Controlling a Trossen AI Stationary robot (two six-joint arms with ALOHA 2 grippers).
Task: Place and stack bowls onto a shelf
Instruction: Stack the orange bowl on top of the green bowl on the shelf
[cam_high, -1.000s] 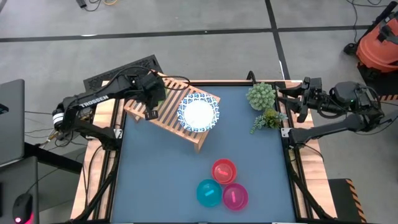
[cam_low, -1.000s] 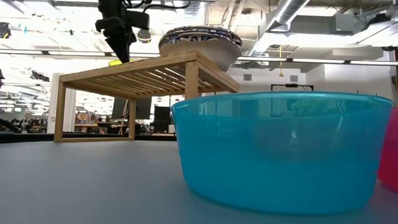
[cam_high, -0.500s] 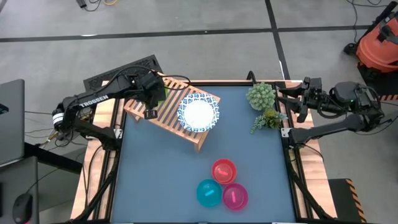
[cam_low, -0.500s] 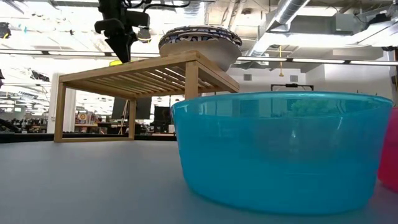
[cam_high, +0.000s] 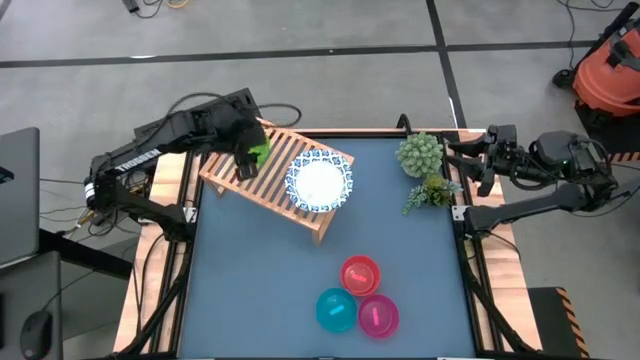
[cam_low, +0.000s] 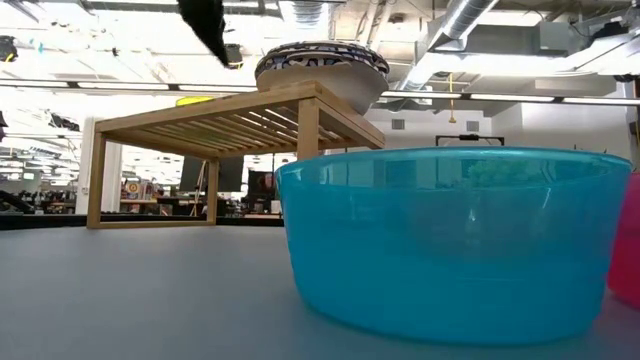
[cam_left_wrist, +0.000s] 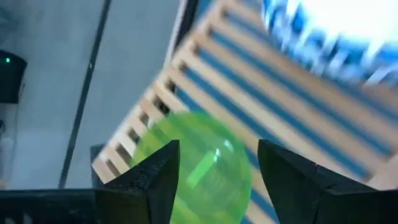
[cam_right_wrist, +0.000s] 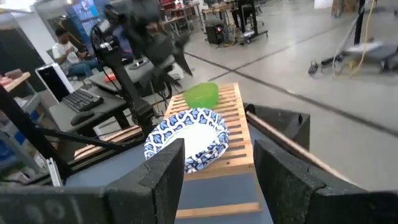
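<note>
A light wooden shelf (cam_high: 270, 182) stands at the table's far left. On its slats rests a green bowl (cam_left_wrist: 198, 163) at the far left end, also seen as the green bowl (cam_high: 260, 152). A white bowl with a blue patterned rim (cam_high: 320, 181) sits on the shelf's right part. My left gripper (cam_left_wrist: 217, 149) hovers open above the green bowl, its fingers apart from it. Red (cam_high: 360, 273), teal (cam_high: 336, 310) and magenta (cam_high: 378, 316) bowls stand on the table near its front. My right gripper (cam_high: 455, 166) waits open at the table's right edge.
Two green bushy plants (cam_high: 420, 153) stand at the far right, just in front of my right gripper. The blue table surface (cam_high: 260, 290) lies bare between the shelf and the three small bowls. In the low view the teal bowl (cam_low: 460, 240) fills the foreground.
My left gripper has opened and let go of the green bowl, then risen clear of the shelf. The green bowl stays on the slats at the shelf's far left end.
</note>
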